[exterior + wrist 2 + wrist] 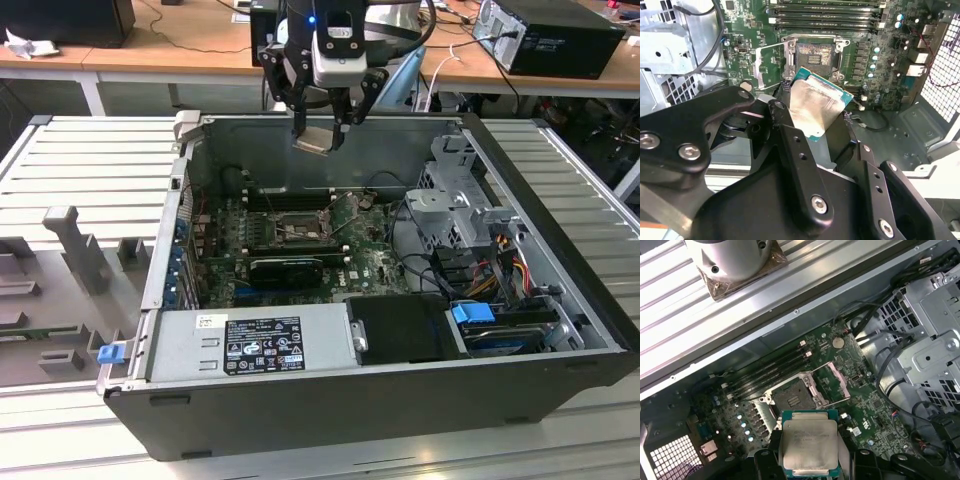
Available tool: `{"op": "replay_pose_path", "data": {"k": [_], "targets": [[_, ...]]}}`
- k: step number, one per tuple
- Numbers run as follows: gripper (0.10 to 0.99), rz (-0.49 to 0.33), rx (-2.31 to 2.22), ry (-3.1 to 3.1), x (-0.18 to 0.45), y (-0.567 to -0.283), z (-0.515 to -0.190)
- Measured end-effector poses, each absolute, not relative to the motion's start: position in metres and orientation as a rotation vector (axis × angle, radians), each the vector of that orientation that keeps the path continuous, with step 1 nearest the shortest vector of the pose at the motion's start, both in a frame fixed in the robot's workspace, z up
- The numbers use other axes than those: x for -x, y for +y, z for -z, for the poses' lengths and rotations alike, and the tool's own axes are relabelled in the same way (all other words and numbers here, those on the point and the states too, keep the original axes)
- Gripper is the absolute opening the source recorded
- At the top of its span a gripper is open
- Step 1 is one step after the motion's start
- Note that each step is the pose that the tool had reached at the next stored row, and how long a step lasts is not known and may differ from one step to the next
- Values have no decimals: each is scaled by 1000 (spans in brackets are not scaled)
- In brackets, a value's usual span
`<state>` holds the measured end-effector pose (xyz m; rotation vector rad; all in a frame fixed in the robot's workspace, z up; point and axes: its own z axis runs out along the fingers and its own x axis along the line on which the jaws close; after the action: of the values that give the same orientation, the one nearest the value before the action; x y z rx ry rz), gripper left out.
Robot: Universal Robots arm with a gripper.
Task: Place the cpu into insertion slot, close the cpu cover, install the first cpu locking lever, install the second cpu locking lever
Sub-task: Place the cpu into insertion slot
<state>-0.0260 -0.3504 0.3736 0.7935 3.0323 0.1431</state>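
Observation:
My gripper [320, 133] hangs above the motherboard of the open computer case and is shut on the cpu [315, 140]. The chip is a flat square with a pale metal top and is gripped by its edges, as both wrist views show [815, 107] [809, 442]. Below it on the green motherboard lies the insertion slot [298, 232] [814, 55] [792, 397], a square black socket with nothing in it. The cpu cover [767, 62] [837, 382] is swung open and rests beside the socket. The chip is well above the board and touches nothing else.
The case [330, 410] sits on a ribbed grey table [80, 160]. A power supply [255, 340] fills its near side, and a metal drive cage [460, 200] with cables stands on the exterior view's right. Long memory slots [825, 12] run beside the socket.

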Motion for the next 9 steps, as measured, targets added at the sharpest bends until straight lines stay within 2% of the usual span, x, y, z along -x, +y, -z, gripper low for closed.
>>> {"op": "replay_pose_path", "data": {"k": [9], "targets": [[525,-143,-893,3001,26,-350,-373]]}}
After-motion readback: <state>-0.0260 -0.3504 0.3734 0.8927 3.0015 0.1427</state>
